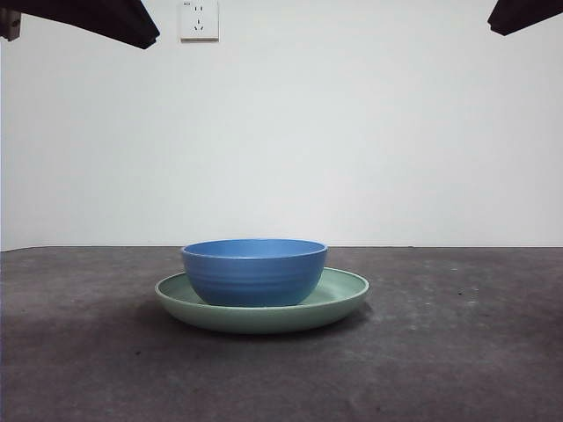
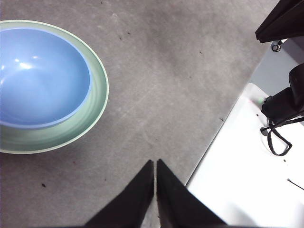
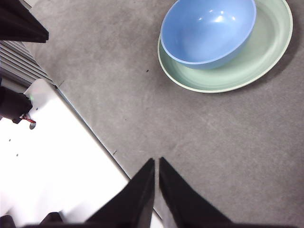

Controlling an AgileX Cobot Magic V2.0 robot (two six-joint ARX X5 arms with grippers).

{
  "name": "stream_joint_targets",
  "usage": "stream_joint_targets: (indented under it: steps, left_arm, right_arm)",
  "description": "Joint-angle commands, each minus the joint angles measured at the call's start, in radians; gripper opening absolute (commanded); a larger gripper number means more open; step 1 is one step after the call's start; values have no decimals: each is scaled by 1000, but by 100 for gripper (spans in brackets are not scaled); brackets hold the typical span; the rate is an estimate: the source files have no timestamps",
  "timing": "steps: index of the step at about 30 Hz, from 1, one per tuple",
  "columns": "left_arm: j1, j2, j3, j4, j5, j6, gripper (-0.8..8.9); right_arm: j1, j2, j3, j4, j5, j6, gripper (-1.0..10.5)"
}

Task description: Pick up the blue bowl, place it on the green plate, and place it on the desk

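The blue bowl (image 1: 254,271) stands upright inside the green plate (image 1: 343,293), a little left of the plate's middle, and the plate rests on the dark desk (image 1: 457,352). Both wrist views show the same pair from above: blue bowl (image 2: 40,76) on green plate (image 2: 97,102), and blue bowl (image 3: 209,29) on green plate (image 3: 263,52). My left gripper (image 2: 155,164) is shut and empty, high above the desk and well away from the plate. My right gripper (image 3: 156,161) is likewise shut, empty and far from the plate. In the front view both arms show only as dark tips at the top corners.
A white wall with a socket (image 1: 199,19) stands behind the desk. A white base panel (image 2: 247,161) with cables borders the desk near the left arm, and another white panel (image 3: 52,161) lies near the right arm.
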Motion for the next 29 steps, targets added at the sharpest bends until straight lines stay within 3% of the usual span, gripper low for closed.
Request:
stream_joint_targets:
  steps: [1,4,6,11,14,23,29]
  left_arm:
    - [-6,5,8,7,1,5,9]
    - [-6,5,9,8,1,16,10]
    - [0,-7,9,12,-29,80,10]
    - [18,-56,9,18,-32,95,10]
    - [66,-105,8,69,-45,205,9]
    - [399,-376,-187,562,-169,210,9]
    - [544,-588,-414,733,-280,205,9]
  right_arm:
    - [7,6,17,10,-3,-12,8]
    - [7,6,17,10,-2,-12,8]
    - [7,6,17,10,-2,-12,8]
    - [7,6,17,10,-2,-12,8]
    - [7,6,17,10,-2,-12,8]
    - [7,5,17,10,-2,-12,8]
    - [7,6,17,10,-2,-12,8]
